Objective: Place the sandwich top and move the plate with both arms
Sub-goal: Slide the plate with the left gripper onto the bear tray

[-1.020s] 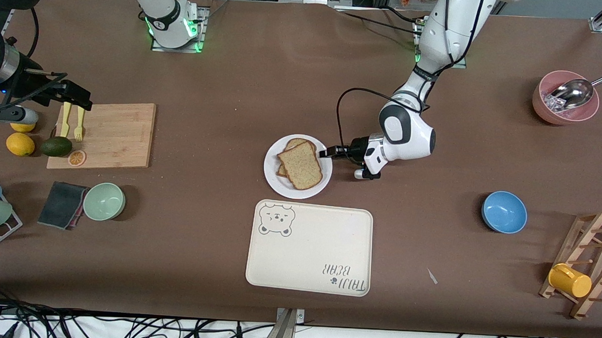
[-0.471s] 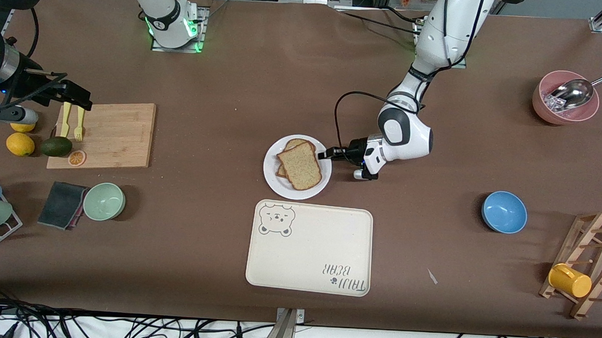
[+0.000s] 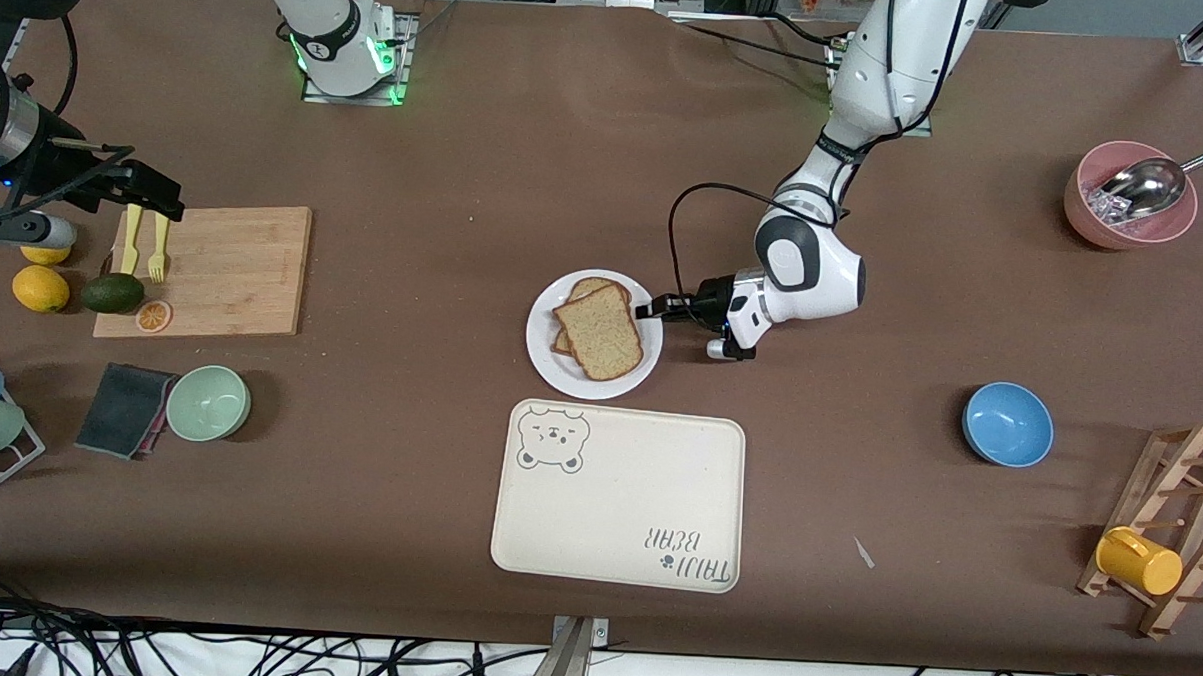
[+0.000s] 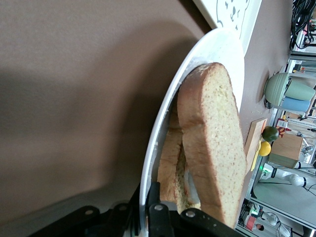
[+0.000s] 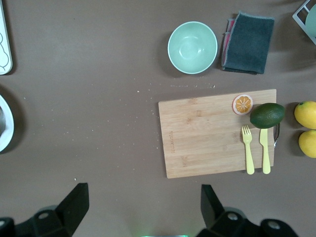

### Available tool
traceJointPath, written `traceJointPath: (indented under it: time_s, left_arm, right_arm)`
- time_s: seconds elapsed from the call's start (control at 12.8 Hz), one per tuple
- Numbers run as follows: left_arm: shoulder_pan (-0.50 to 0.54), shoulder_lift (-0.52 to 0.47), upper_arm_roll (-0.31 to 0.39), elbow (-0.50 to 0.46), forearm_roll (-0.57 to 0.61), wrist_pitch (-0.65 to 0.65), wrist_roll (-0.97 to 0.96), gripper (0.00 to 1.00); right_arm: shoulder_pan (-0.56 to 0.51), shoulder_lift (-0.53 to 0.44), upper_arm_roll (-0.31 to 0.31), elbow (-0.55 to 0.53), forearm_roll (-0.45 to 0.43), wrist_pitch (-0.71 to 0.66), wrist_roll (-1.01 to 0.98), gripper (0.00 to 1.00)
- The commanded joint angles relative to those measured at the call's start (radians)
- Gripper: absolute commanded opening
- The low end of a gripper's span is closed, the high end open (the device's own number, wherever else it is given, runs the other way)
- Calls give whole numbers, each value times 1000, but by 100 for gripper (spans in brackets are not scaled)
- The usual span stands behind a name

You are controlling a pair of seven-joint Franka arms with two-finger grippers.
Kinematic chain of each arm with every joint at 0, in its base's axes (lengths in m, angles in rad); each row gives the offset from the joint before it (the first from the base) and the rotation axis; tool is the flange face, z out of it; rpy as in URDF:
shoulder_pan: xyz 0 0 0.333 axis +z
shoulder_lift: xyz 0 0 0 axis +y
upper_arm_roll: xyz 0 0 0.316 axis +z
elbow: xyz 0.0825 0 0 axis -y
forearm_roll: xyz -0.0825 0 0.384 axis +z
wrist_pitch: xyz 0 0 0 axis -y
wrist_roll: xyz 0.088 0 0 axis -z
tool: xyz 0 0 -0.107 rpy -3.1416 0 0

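The sandwich top (image 3: 602,330), a speckled tan slice, lies on another slice on the white plate (image 3: 560,372) at the table's middle. My left gripper (image 3: 650,310) is low at the plate's rim on the left arm's side, shut on it. In the left wrist view the rim (image 4: 163,128) runs between the fingers of that gripper (image 4: 150,197), with the bread (image 4: 212,148) just inside. My right gripper (image 3: 151,197) hangs open and empty over the table beside the cutting board (image 3: 224,265); it also shows in the right wrist view (image 5: 143,197).
The cream bear tray (image 3: 616,494) lies just nearer the camera than the plate. A green bowl (image 3: 208,402) and dark cloth (image 3: 124,409) sit near the board. A blue bowl (image 3: 1007,423), pink bowl (image 3: 1126,221) and mug rack (image 3: 1170,543) stand toward the left arm's end.
The left gripper has edged a little toward the plate and onto its rim, then held still. The right arm has not moved.
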Motion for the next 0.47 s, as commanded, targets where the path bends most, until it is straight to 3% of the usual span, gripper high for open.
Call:
traceJointPath:
  time_s: [0.0, 0.39]
  left_arm:
    - [-7, 0, 30, 10, -42, -2, 18, 0]
    - [5, -29, 38, 13, -136, -56, 17, 0]
  right_arm:
    - [-9, -1, 4, 4, 11, 0, -15, 100]
    - [-10, -1, 4, 4, 12, 0, -16, 100]
